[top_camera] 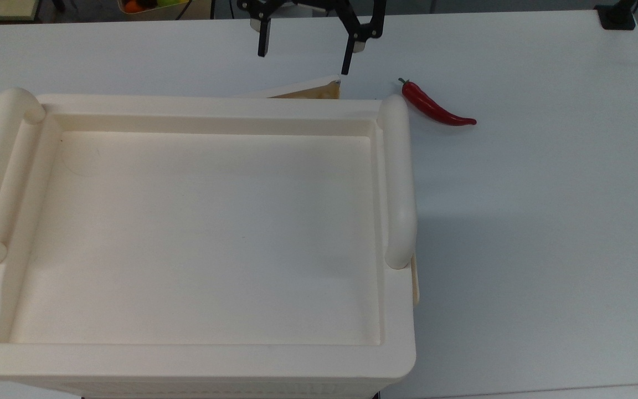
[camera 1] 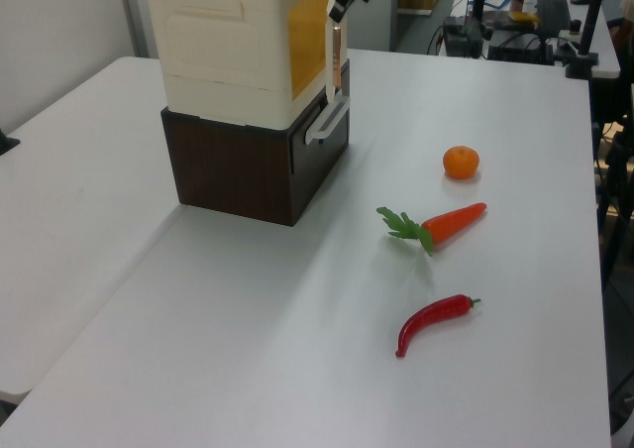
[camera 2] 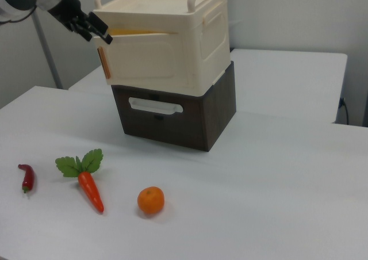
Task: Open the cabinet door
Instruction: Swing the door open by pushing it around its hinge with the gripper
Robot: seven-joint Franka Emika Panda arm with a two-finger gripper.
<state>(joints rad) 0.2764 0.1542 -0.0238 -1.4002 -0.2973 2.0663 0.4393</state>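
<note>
— Near the top edge of the top view, where is the gripper (top_camera: 303, 58) now?

— It is above the cabinet (top_camera: 197, 221), just past its far rim. Its two fingers (top_camera: 348, 52) are spread wide, and nothing is between them.

— And the cabinet door (top_camera: 302, 89)?

— It stands ajar. In the top view it shows as a thin wedge at the upper rim of the cabinet, right of centre. In the right view, the door (camera 2: 144, 61) swings out at the upper left of the frame, and an orange inside shows behind it. One fingertip is very close to the free edge of the door; I cannot tell if it touches.

— Which step is this?

— I think the door is partly open and the task is not finished. The next move should catch the free edge again and swing it wider.

— Anything in the way?

— The chili (top_camera: 435, 105) lies on the table (top_camera: 546, 194), well apart to the right.
</note>
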